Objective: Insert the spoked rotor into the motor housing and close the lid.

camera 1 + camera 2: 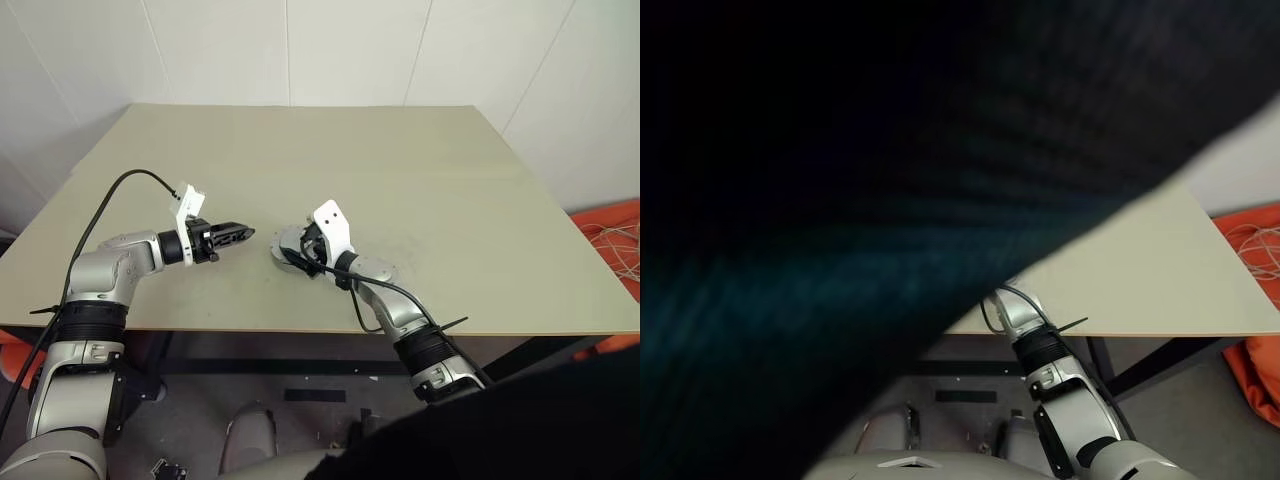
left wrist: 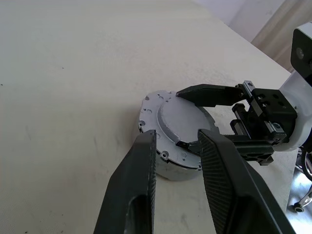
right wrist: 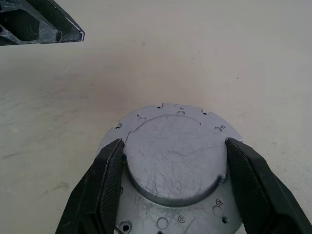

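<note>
The motor housing, a squat round metal body with a drilled flange and a plain raised face on top, sits on the table near its front edge. My right gripper is shut on it, one finger touching each side of the raised face. My left gripper hovers just left of the housing and points at it, fingers a little apart with nothing between them. The spoked rotor is out of view.
The table's front edge runs close below both arms. Bare tabletop stretches behind the housing to the white wall. An orange thing with pale cords lies on the floor off the table's right side.
</note>
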